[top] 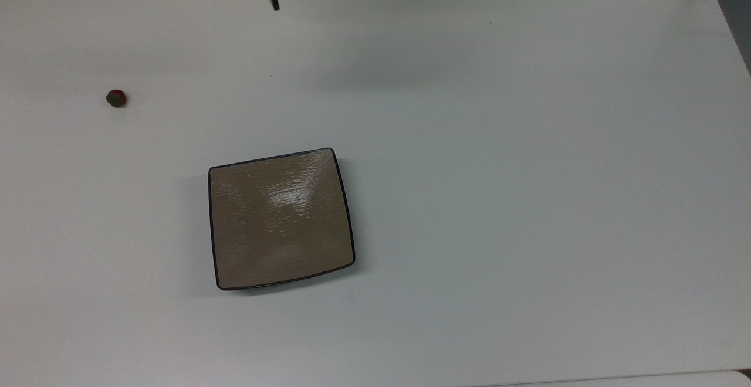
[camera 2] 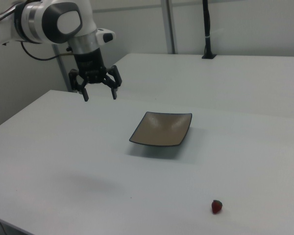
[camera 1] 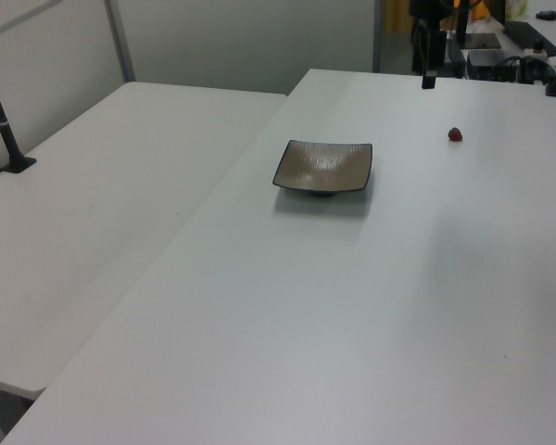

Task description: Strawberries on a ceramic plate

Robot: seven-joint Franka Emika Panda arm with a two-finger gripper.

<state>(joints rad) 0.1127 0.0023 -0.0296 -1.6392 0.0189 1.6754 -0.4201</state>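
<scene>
I observe the small red strawberry with a dark green leafy end lying on the bare white tabletop, near the top view's left edge and well apart from the square glossy tan-brown ceramic plate with a thin black rim. The plate sits flat on the table and carries nothing. In the right view the strawberry lies towards the lower right, the plate at centre. The arm's black two-finger gripper hangs in the air above the table, clear of both items, jaws spread wide and holding nothing, fingers pointing downward
</scene>
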